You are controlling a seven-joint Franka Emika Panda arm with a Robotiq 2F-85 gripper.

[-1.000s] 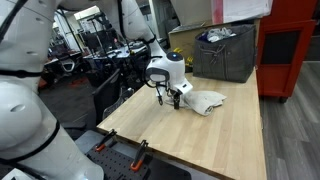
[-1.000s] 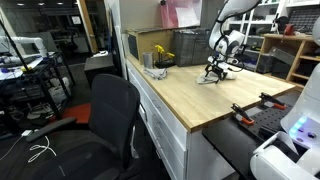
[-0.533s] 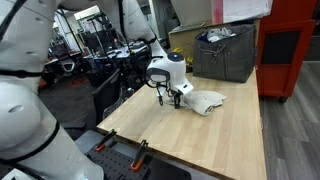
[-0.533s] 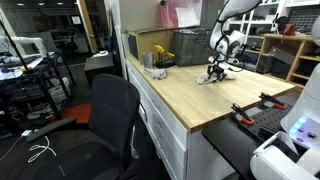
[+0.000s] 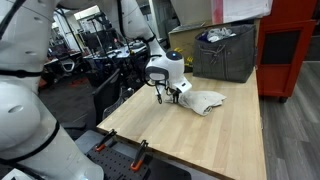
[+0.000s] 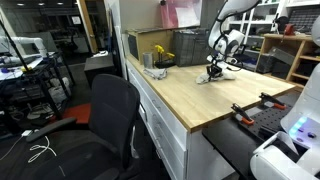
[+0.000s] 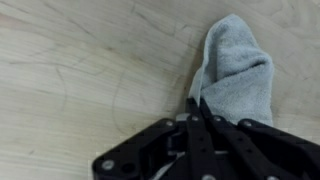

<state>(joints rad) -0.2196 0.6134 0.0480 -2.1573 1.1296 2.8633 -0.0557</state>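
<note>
Pale grey crumpled fabric cloth (image 7: 235, 65) laid flat on light wooden tabletop (image 7: 80, 70), near table middle in an exterior view (image 5: 207, 101). Black gripper (image 7: 197, 108) jaws, spread wide a second ago, now clenched on cloth's edge. Grasp judged made; cloth not yet raised.

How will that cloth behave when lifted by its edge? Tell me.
Probably floppy: the cloth lies folded and creased, so it should drape from the gripper pinching its edge. Thin fabric, so likely light; flat on the table, it hardly rolls.
</note>
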